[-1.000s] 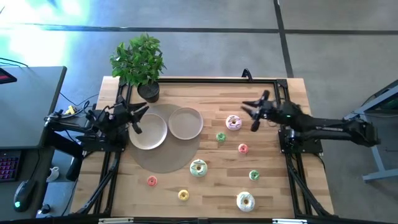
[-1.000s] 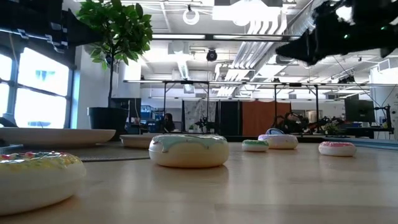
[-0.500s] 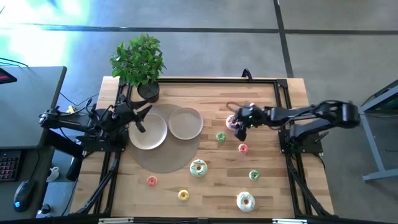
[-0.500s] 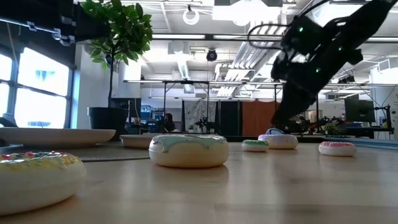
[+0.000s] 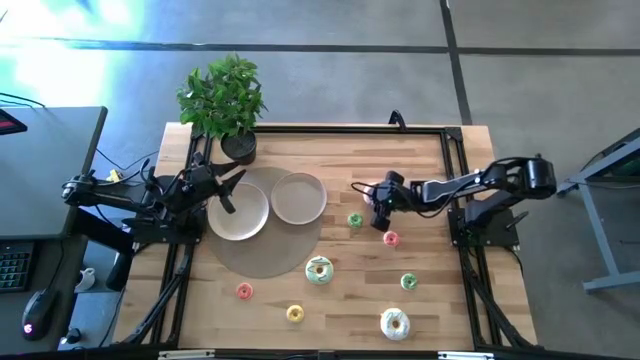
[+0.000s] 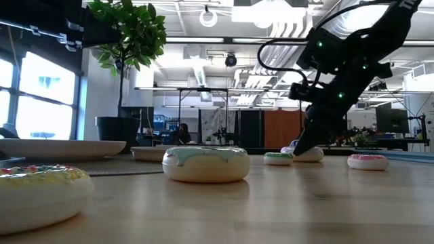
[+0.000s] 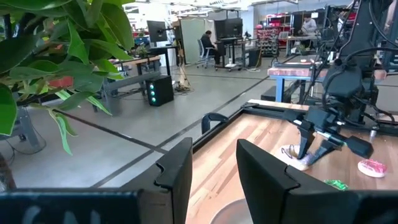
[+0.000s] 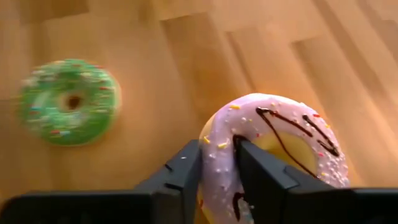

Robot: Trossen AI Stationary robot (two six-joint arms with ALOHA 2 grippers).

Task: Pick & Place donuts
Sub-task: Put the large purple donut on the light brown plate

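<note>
My right gripper (image 5: 379, 203) is down on the table's right half, shut on the large pink-iced donut (image 8: 292, 134), which shows in the low view as well (image 6: 310, 154). Loose on the wood lie a mini green donut (image 5: 355, 220), a mini pink donut (image 5: 390, 238), a large green-iced donut (image 5: 319, 269), another mini green one (image 5: 408, 282), a mini pink one (image 5: 244, 291), a yellow one (image 5: 294, 313) and a large white one (image 5: 395, 322). My left gripper (image 7: 214, 180) waits open above the left beige plate (image 5: 240, 212). My right gripper pinches the pink donut's ring (image 8: 219, 163) on the side nearest the wrist camera. One finger (image 8: 186, 171) is outside the ring and the other (image 8: 261, 171) reaches into the hole. The fingers come slanting down from the table's right. The donut's underside is on the table.
Two beige plates, the second (image 5: 298, 198) next to the first, sit on a round mat (image 5: 262, 255) left of centre. A potted plant (image 5: 222, 100) stands at the far left corner. Bare wood lies between the scattered donuts.
My right gripper has swung from above the far right part of the table toward the left and down onto the pink donut, and its spread fingers have closed on the ring. The donut has stayed at about the same spot. My left gripper has kept still.
</note>
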